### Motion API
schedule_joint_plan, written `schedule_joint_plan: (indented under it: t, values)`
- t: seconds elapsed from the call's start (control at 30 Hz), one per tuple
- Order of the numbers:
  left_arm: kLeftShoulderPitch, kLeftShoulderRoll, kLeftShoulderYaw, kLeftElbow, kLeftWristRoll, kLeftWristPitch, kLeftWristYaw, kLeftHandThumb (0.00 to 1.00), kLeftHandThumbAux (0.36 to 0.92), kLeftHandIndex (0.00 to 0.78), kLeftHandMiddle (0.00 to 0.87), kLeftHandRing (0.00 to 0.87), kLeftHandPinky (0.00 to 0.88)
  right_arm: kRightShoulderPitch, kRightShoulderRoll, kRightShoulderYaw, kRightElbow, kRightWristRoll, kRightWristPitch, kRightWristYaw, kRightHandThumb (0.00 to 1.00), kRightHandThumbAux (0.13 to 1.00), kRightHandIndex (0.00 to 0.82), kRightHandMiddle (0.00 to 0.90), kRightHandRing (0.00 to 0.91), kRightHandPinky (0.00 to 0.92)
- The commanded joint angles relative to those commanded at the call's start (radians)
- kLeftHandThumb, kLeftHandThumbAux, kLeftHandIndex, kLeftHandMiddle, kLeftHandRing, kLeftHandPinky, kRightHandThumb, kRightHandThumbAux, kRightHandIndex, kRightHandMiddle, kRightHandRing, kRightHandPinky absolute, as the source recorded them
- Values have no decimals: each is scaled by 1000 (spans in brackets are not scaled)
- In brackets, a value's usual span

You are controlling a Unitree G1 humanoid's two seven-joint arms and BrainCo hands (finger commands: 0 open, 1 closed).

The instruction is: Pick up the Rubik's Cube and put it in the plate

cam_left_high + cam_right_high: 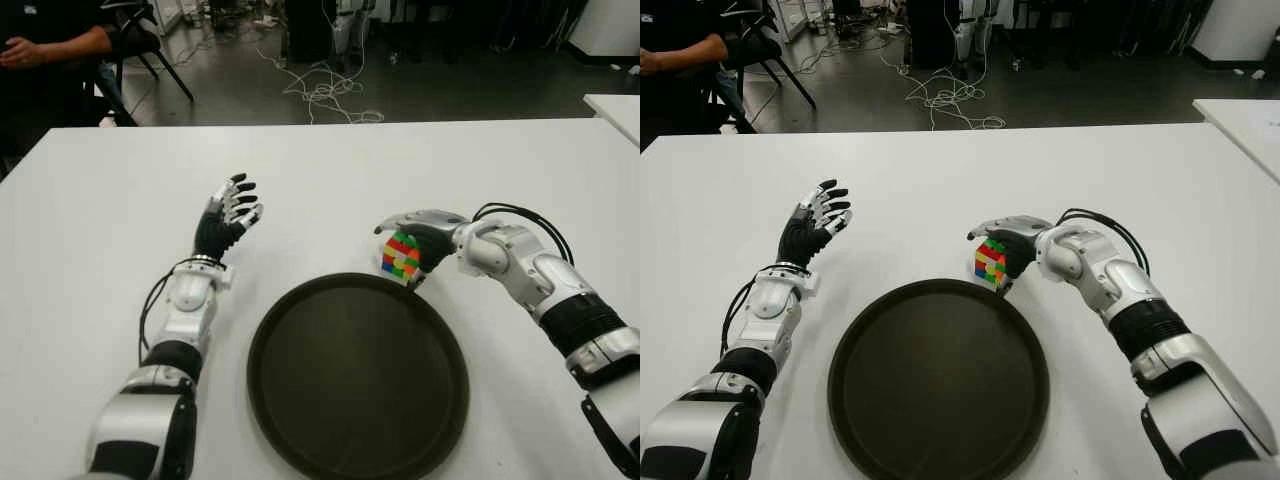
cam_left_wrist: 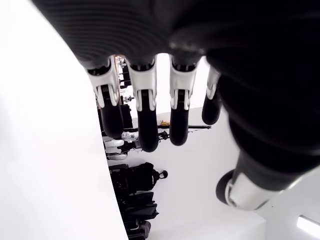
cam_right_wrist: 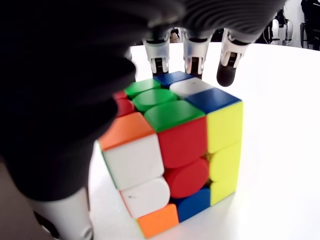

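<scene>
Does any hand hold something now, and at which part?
The right hand is open around the multicoloured Rubik's Cube, not gripping it, beside the dark round plate. The left hand holds nothing.

The right hand [image 1: 1008, 240] cups the Rubik's Cube [image 1: 990, 262] on the white table [image 1: 940, 170] just beyond the dark plate's [image 1: 855, 345] far rim, while the left hand [image 1: 812, 228] shows open-fingered well left

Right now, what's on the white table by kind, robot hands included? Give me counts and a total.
Rubik's Cube: 1, under the right hand's fingers, just beyond the plate's far rim
Plate: 1, dark, round, nothing in it
Robot hands: 2, the right hand on the cube, the left hand open left of the plate
Total: 4
</scene>
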Motion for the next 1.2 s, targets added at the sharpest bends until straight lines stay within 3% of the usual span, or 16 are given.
schedule_joint_plan:
  t: [1.2]
  values:
    - [-4,1,2,8,-3,6,-6,260,723,148,205,206,200,-38,-1,0,80,12,17,5,0,853,163,165,164,133]
